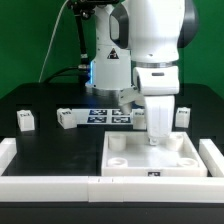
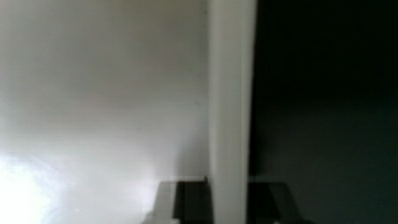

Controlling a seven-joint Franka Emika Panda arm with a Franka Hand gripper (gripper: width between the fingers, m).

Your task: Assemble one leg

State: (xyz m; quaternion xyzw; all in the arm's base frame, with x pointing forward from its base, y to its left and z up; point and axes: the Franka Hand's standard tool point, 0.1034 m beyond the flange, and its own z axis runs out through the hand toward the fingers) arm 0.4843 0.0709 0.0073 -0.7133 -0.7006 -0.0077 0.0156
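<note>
My gripper [image 1: 158, 120] has its fingers on either side of the far wall of the large white square tray-like piece [image 1: 130, 160]. No leg is in the gripper. In the wrist view that wall [image 2: 231, 100] runs as a long white strip out from between the two dark fingers [image 2: 183, 202] of the gripper [image 2: 231, 195]. The white piece [image 2: 107, 110] lies on one side of it and the dark table on the other.
Four small white legs stand on the black table: two at the exterior view's left [image 1: 25, 120] [image 1: 65, 118], one just behind the gripper and one at the right [image 1: 182, 117]. The marker board [image 1: 108, 115] lies behind the tray-like piece. A white wall [image 1: 50, 180] borders the front and sides.
</note>
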